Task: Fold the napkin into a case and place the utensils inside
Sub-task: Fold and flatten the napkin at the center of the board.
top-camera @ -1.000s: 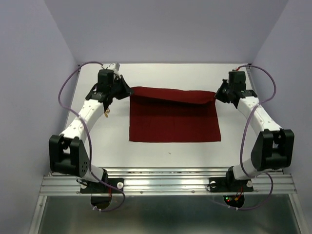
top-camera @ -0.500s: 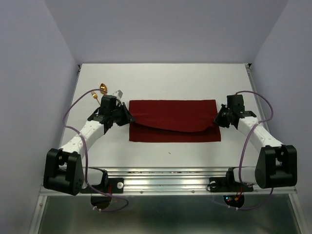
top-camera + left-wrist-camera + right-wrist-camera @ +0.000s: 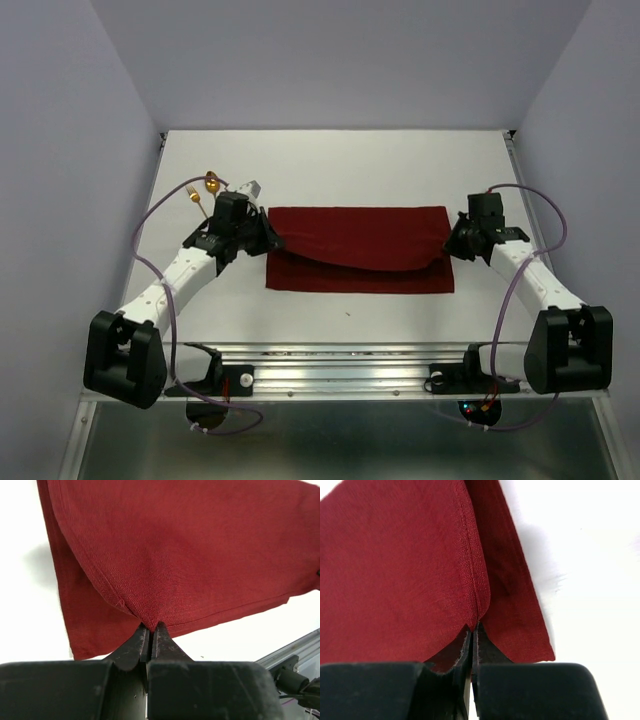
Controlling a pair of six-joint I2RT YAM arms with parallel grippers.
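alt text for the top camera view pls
From above, two robot arms hold a dark red napkin half folded on a white table, the left claw and right claw each pinching a corner of the sagging top layer. A gold spoon and fork lie beyond the left claw.

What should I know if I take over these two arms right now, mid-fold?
Left gripper: shut on one corner of the dark red cloth napkin.
Right gripper: shut on the opposite corner of the same edge.
Napkin lies doubled on the white table, top layer short of the near edge.
Shiny gold spoon and thin gold fork lie far left, untouched.
Left: finish the case, insert both.
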